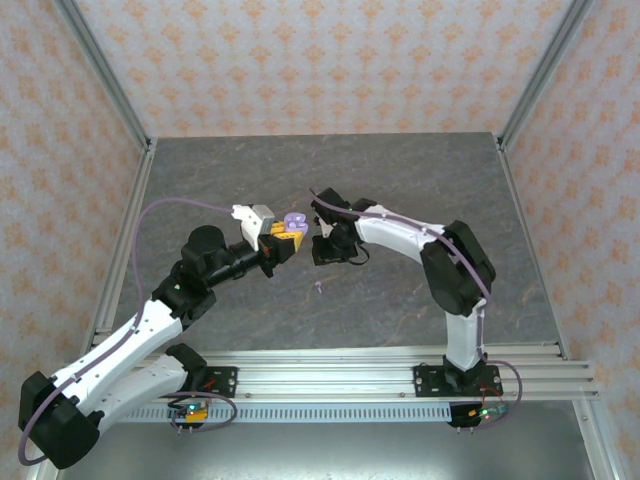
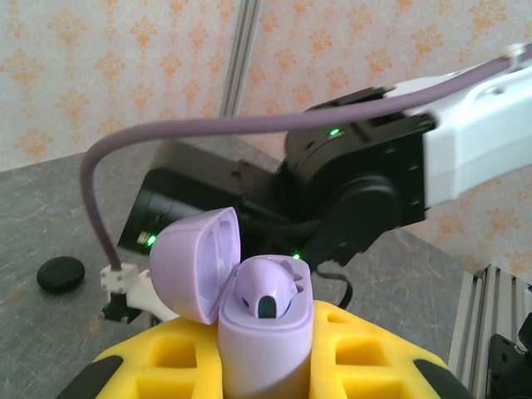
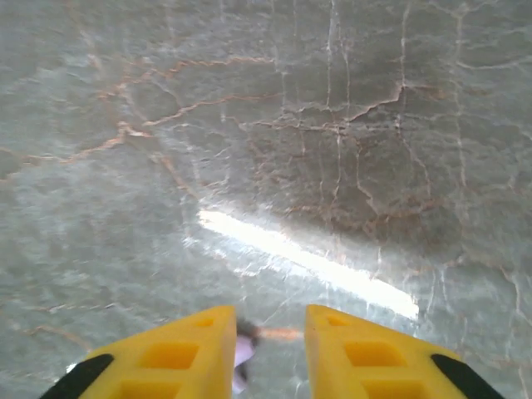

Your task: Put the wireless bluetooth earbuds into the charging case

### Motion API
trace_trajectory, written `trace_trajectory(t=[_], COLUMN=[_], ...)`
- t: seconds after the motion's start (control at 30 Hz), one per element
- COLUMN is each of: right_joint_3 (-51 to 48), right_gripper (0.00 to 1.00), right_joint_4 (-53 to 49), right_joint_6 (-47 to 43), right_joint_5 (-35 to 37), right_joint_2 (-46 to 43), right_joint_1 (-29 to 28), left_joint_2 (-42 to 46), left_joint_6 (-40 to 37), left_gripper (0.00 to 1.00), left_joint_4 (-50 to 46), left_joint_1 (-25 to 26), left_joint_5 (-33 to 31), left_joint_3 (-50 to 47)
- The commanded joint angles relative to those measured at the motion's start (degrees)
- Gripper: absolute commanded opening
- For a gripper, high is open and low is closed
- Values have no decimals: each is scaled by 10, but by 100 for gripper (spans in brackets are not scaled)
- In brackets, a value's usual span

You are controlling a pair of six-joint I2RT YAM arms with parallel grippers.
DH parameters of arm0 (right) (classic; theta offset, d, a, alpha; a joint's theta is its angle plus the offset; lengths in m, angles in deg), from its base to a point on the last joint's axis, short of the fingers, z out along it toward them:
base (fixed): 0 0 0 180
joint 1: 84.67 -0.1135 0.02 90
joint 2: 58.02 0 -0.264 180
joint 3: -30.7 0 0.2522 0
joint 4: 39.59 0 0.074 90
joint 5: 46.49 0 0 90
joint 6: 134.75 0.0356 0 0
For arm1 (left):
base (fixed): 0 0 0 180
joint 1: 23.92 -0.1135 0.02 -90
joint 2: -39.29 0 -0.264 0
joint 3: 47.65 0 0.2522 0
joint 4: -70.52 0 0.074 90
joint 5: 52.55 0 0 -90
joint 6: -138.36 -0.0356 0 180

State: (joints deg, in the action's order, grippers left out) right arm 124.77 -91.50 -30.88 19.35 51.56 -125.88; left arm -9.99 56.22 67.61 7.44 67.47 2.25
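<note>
Top external: the lilac charging case (image 1: 294, 222) was held up over the middle of the grey desk (image 1: 420, 170), with the right arm's fingers (image 1: 324, 243) just beside it.
Left fingers (image 2: 150, 374): yellow, pinching the lower body of the case from both sides.
Charging case, left wrist view: upright (image 2: 264, 349), its lid swung open to the left.
Earbud (image 2: 264, 291): one lilac bud sat in the open case, a dark spot on its face.
Right fingers (image 3: 179, 353): yellow, spread with a clear gap, pointed down at the desk.
Lilac bit (image 3: 242, 353): blurred, low in that gap near one finger; I could not tell whether it touched.
Tiny lilac piece (image 1: 318, 288): lay loose on the desk, nearer the arm bases than the case.
Black puck (image 2: 61, 273): lay flat on the desk, well apart from the case.
</note>
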Motion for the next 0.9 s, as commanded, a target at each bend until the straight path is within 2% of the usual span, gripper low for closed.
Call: trace_trajectory(t=[0.0,0.13,0.37,0.5,0.87], right_joint_3=[-28,-42,-40,-42,-11], right_gripper=[36,41,46,47,46], right_joint_4=[17,17,-1,13,-28], right_joint_6=[8,4,41,50,54], right_joint_5=[-21,-5,108,88,133], right_joint_2=[-39,-48,-37,-30,7], right_joint_1=[-1,-17,-60,-70,-99], left_joint_2=[-2,0,5,7,8], left_joint_6=[-1,-2,-4,-4,-3], left_gripper=[14,14,14,14,14], left_joint_4=[4,1,-5,-9,-7], left_joint_1=[-4,-4,-4,-4,-4], left_joint_5=[4,3,2,1,0], left_joint_3=[-4,-2,0,0,-3])
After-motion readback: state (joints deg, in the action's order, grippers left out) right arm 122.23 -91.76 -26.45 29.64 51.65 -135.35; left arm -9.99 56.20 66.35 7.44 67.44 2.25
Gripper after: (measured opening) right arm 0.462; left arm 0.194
